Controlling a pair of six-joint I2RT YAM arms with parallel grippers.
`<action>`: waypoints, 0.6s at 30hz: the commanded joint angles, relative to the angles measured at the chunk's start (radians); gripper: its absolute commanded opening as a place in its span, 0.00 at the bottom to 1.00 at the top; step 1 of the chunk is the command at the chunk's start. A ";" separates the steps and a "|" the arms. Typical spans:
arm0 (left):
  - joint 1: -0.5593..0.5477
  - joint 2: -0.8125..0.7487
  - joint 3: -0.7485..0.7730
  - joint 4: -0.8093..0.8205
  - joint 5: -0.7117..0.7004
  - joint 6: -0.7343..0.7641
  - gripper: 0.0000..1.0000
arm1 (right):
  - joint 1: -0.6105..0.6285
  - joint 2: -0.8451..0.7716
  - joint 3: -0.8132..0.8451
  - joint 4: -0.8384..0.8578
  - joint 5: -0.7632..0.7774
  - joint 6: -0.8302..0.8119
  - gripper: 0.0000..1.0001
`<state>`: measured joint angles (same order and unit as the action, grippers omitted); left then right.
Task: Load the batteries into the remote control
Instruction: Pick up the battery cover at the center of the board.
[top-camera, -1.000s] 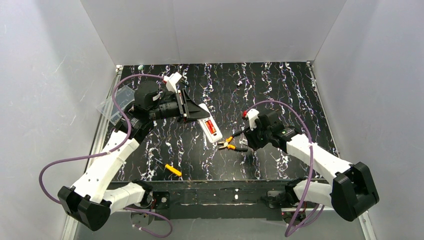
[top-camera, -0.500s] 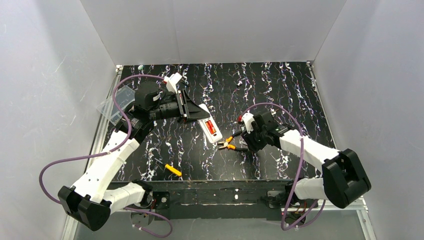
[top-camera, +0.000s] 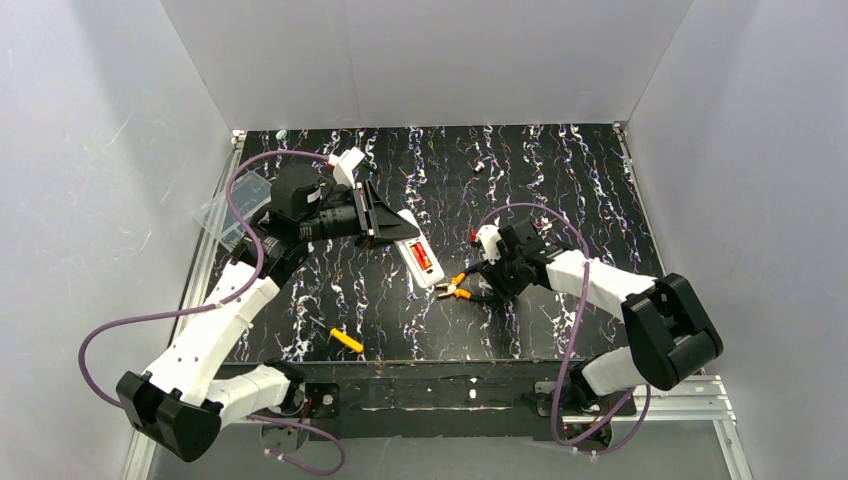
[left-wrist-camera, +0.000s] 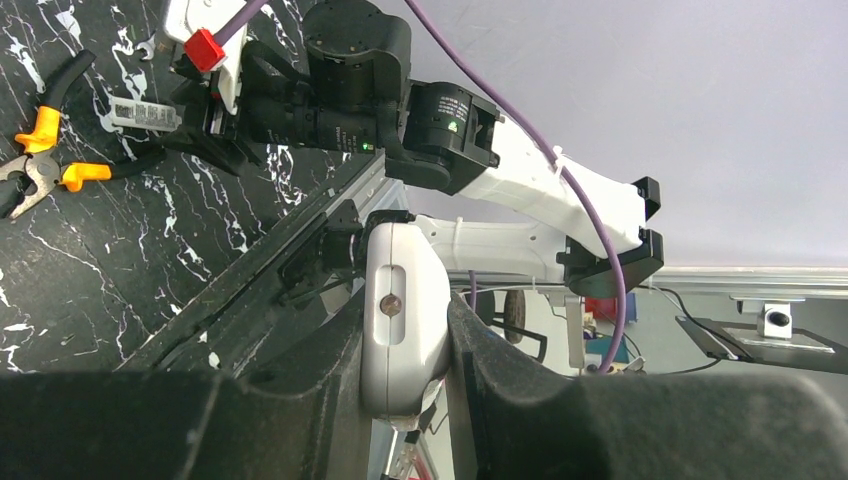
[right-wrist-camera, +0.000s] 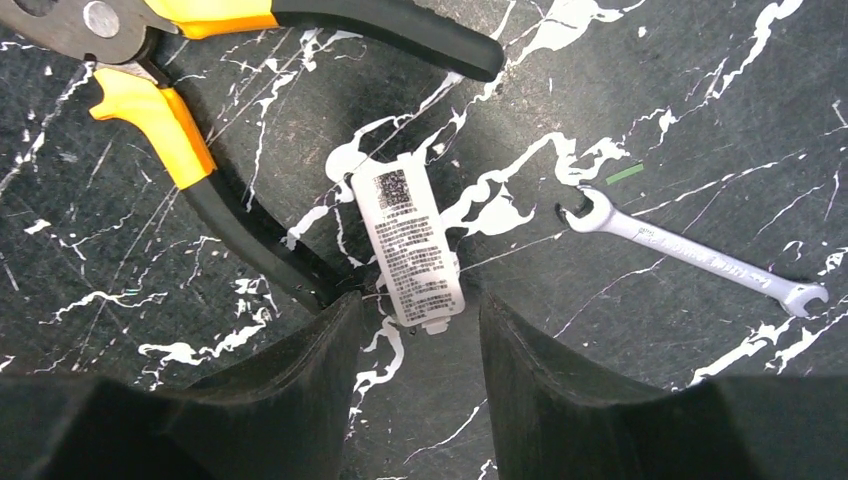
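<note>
The left gripper (left-wrist-camera: 405, 312) has its jaws clamped on the remote control (top-camera: 432, 275). The red batteries (top-camera: 423, 256) look seated in its recess, though the top view is small. The right gripper (right-wrist-camera: 417, 308), jaws half apart and empty, straddles the battery cover (right-wrist-camera: 408, 240) on the counter (top-camera: 540, 170), with the pliers (right-wrist-camera: 190, 150) at ten o'clock. Next, the right gripper needs to descend and pinch the cover squarely.

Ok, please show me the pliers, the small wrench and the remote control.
pliers (right-wrist-camera: 160, 125), right wrist view, orange handle section.
small wrench (right-wrist-camera: 690, 252), right wrist view, middle of shaft.
remote control (left-wrist-camera: 408, 358), left wrist view, white casing.
</note>
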<state>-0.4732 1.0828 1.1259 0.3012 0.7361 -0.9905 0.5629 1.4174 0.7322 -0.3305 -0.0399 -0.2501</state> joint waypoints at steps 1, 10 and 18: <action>0.005 -0.027 0.010 0.022 0.043 0.010 0.00 | -0.003 0.027 0.047 0.033 0.020 -0.029 0.55; 0.005 -0.018 0.016 0.018 0.042 0.013 0.00 | -0.003 0.082 0.083 -0.015 -0.058 -0.034 0.45; 0.005 -0.002 -0.004 0.033 0.029 0.019 0.00 | -0.003 0.030 0.088 -0.047 -0.041 -0.007 0.34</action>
<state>-0.4732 1.0840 1.1259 0.3008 0.7353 -0.9833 0.5629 1.4952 0.7914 -0.3656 -0.0826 -0.2676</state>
